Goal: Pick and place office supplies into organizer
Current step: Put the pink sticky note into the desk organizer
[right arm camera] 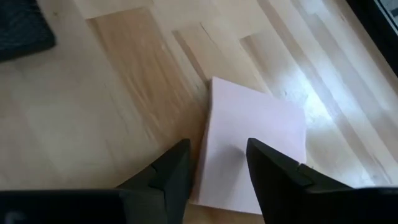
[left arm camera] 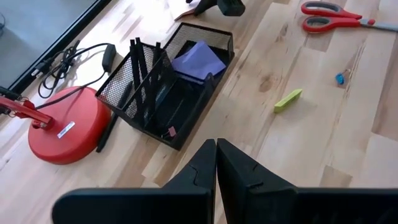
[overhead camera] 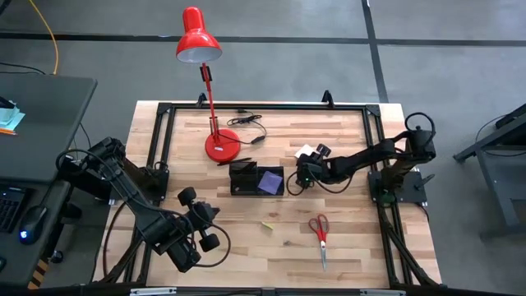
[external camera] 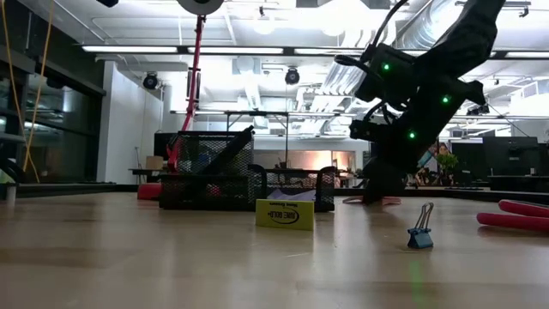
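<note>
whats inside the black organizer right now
The organizer holds a purple note pad in one compartment and several dark pens leaning in another. The mesh walls and pens hide part of the floor of the pen side, but a small pink item can be seen there.

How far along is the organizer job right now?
Done: the purple note pad and dark pens sit in the organizer. In hand: the right gripper, open, hovers over a pale note pad beside it. Left: scissors, the yellow pad and binder clip. The left gripper waits shut.
</note>
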Available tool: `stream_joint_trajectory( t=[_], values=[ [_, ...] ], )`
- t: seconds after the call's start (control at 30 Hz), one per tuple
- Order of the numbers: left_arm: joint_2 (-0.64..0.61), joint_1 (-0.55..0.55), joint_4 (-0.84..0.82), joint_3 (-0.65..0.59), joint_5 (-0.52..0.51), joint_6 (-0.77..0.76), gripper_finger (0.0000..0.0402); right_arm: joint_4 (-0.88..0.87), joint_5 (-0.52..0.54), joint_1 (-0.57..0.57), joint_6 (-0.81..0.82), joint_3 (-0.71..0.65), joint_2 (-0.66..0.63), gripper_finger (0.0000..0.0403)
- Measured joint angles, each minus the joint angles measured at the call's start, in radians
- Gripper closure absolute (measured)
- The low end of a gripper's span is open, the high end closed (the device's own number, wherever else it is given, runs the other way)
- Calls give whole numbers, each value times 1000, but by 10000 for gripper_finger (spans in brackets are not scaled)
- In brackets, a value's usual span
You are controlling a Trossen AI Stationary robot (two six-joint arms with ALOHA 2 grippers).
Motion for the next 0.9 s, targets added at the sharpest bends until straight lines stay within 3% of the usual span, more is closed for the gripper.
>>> stream_joint_trajectory(
  t=[0.3,0.73,0.9],
  values=[
    [0,0,-5,0,0,0,401,-1,-34,-40,1,0,0,297],
    [0,0,-11,0,-8,0,401,-7,-50,-53,-2,-1,1,395],
    [0,0,-11,0,-10,0,401,-7,-43,-53,-2,-2,1,398]
  ],
)
